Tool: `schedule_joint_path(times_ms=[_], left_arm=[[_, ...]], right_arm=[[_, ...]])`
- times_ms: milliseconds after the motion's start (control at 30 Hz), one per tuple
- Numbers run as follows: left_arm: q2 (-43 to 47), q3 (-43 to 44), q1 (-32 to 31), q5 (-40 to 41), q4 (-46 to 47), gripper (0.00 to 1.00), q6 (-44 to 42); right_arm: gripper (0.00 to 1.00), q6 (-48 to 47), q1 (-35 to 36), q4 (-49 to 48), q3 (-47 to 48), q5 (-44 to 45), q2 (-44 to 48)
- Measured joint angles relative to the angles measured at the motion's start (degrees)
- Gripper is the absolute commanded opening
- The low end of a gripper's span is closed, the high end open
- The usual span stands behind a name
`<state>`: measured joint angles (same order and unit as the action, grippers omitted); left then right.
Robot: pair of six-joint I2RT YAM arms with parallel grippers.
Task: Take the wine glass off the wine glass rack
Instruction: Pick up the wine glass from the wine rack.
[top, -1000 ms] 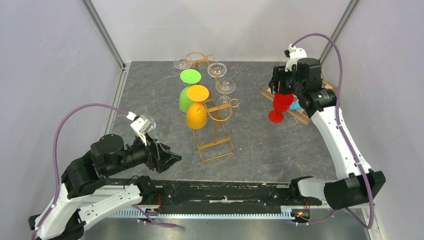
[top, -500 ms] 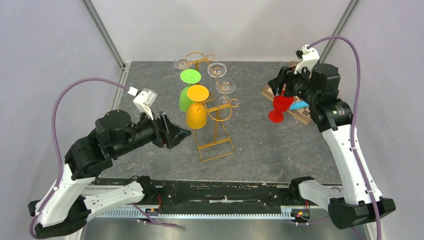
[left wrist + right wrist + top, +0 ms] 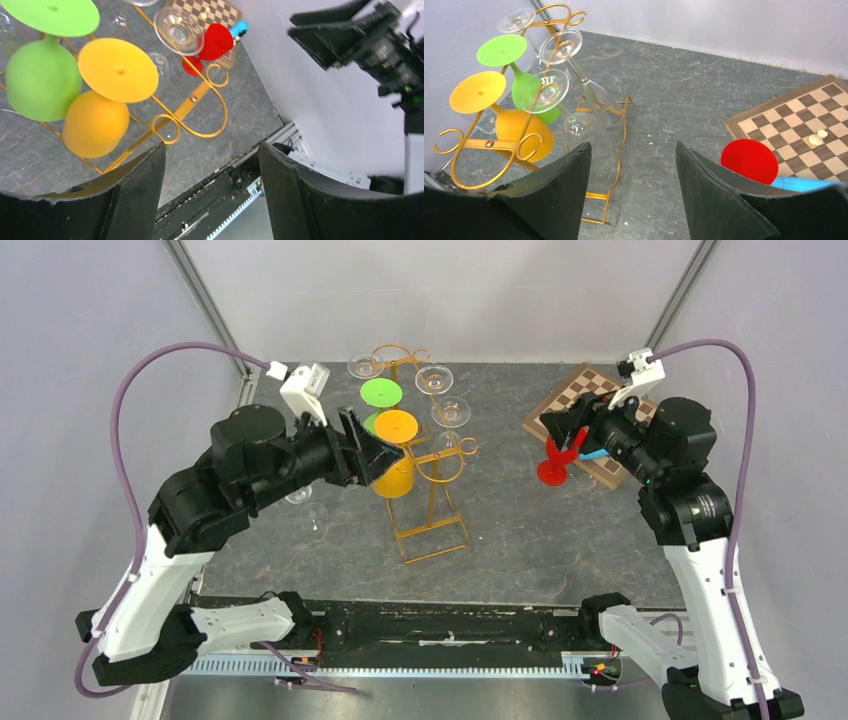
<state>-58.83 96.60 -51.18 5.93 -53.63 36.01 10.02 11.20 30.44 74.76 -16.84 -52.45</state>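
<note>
The gold wire wine glass rack point(image 3: 432, 492) stands mid-table, and shows in the left wrist view point(image 3: 192, 99) and the right wrist view point(image 3: 620, 131). An orange glass point(image 3: 393, 472) and a green glass point(image 3: 380, 394) hang on its left rail. Clear glasses point(image 3: 451, 412) hang on the right rail. My left gripper point(image 3: 384, 453) is open and empty, close against the orange glass point(image 3: 95, 122). My right gripper point(image 3: 556, 428) is open and empty, well above a red glass point(image 3: 552, 471) that rests on the table.
A chessboard point(image 3: 580, 386) lies at the back right with a blue object point(image 3: 594, 453) and a small white piece point(image 3: 816, 138) on it. Clear glasses point(image 3: 300, 496) stand on the table left of the rack. Grey walls close in both sides.
My left arm has risen and swung right to the rack's orange glass. My right gripper has let go of the red glass and risen.
</note>
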Motion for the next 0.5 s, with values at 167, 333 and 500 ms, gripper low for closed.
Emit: schedule_joint_path(times_ms=[167, 333, 500], left_arm=[[-3.63, 2.71, 6.91, -2.38, -0.52, 0.70, 0.00], [-4.74, 2.08, 18.82, -9.75, -0.13, 0.69, 0.07], [-4.68, -1.46, 26.01, -17.07, 1.95, 0.68, 0.61]], right_arm=[[0.66, 0.02, 0.61, -0.24, -0.76, -0.31, 1.81], [0.67, -0.02, 1.36, -0.22, -2.19, -0.28, 2.51], [0.68, -0.22, 2.21, -0.17, -3.34, 0.15, 3.34]])
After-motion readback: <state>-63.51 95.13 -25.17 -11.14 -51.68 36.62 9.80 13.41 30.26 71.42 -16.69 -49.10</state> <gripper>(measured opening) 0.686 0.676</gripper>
